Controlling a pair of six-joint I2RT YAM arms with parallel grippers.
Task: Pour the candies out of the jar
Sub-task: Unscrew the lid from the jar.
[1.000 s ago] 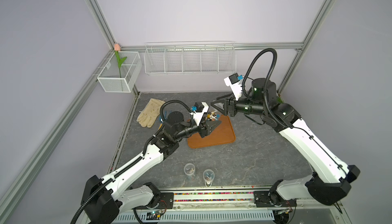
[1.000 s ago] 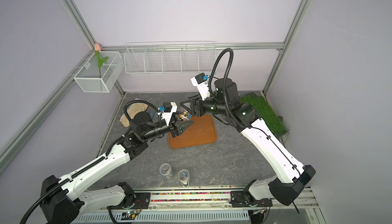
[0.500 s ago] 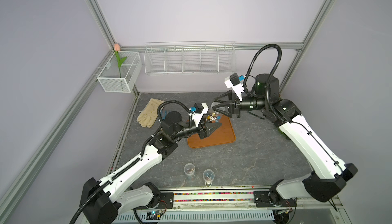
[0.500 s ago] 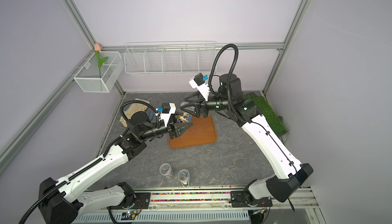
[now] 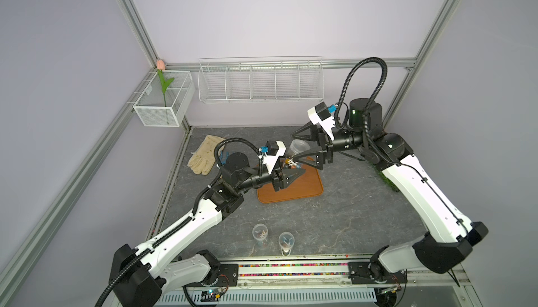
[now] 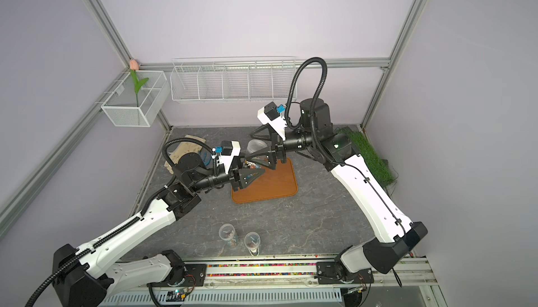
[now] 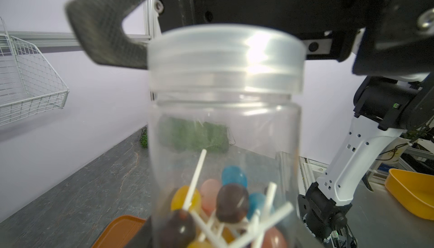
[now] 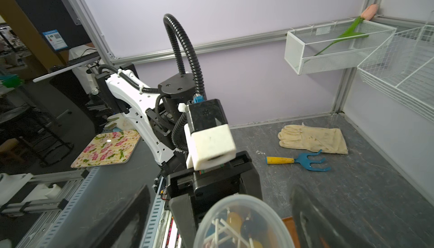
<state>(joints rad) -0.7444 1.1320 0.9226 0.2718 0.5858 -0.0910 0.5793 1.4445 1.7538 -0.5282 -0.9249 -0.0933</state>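
A clear plastic jar [image 7: 225, 129] with a translucent lid [image 7: 225, 56] is held upright above the orange-brown tray [image 5: 305, 189]. My left gripper [image 5: 291, 171] is shut on the jar's lower body. The candies [image 7: 231, 202], blue, brown, orange and pink heads on white sticks, lie in the jar's bottom and also show through the lid [image 8: 244, 221]. My right gripper [image 5: 294, 147] is open, its fingers [image 8: 317, 223] standing on either side of the lid with gaps. In a top view the lid [image 6: 256, 147] sits between the spread right fingers.
A cream glove [image 5: 203, 157] and a blue hand rake [image 8: 303, 161] lie at the back left. Two small clear cups [image 5: 260, 232] [image 5: 286, 240] stand near the front rail. A grass mat [image 6: 366, 154] lies at the right. A wire basket [image 5: 259, 81] and a mesh box [image 5: 163, 101] hang on the walls.
My right gripper's jaws have spread wide around the lid. The right arm shifted slightly toward the jar beforehand. The left gripper keeps the jar in almost the same place.
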